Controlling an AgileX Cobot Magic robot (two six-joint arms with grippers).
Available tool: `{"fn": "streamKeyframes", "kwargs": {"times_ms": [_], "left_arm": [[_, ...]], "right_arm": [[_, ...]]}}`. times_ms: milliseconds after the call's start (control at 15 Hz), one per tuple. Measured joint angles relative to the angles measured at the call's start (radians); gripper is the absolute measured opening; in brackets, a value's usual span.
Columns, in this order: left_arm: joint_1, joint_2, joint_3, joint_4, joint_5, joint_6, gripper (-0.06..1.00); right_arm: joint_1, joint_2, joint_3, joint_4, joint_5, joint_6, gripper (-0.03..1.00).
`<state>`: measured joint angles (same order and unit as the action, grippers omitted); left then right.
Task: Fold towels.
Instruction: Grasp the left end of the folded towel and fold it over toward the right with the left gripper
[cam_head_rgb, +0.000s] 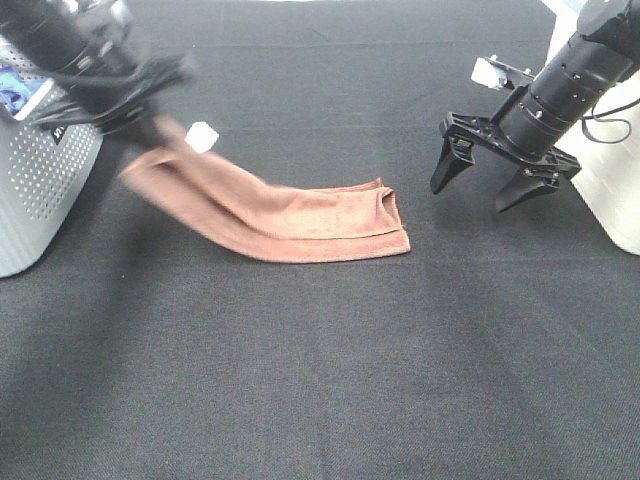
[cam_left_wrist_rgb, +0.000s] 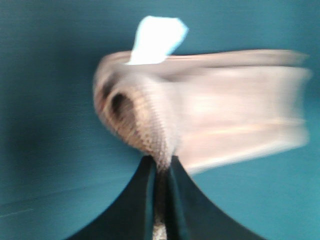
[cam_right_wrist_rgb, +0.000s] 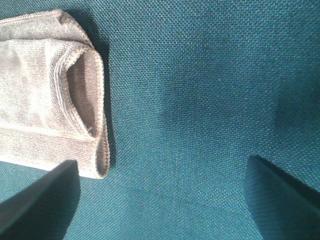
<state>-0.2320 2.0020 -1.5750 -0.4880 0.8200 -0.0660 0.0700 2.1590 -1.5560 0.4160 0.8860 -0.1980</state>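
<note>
One towel (cam_head_rgb: 300, 215) in left claw (cam_left_wrist_rgb: 161, 167) | grey basket (cam_head_rgb: 40, 190): blue item (cam_head_rgb: 12, 92)

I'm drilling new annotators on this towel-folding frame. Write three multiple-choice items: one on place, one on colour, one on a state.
1. The right gripper is: A) over the towel; B) beside it, apart; C) under it.
2. The towel's tag is: A) white; B) blue; C) yellow.
3. The left gripper has its jaws: A) wide open; B) shut on the towel; C) shut on nothing.
Answers: B, a gap shows between them; A, it shows bright white; B, cloth is pinched between the jaws.
</note>
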Motion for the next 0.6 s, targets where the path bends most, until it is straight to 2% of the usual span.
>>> {"fn": "streamKeyframes", "kwargs": {"times_ms": [133,200,267,600], "left_arm": [[-0.062,0.056,-0.058,-0.095,-0.015,0.010,0.04],[-0.062,0.056,-0.058,-0.095,-0.015,0.010,0.04],[-0.115,0.131,-0.130,-0.132,-0.029,0.009,0.04],[-0.239,0.437,-0.501,-0.147,-0.011,-0.122,0.04]], "right_arm": [[0.000,0.000,0.000,0.000,0.000,0.000,0.83],[0.000,0.000,0.000,0.000,0.000,0.000,0.83],[0.000,0.000,0.000,-0.001,0.000,0.001,0.83],[0.000,0.000,0.000,-0.001,0.001,0.001,0.83]]}}
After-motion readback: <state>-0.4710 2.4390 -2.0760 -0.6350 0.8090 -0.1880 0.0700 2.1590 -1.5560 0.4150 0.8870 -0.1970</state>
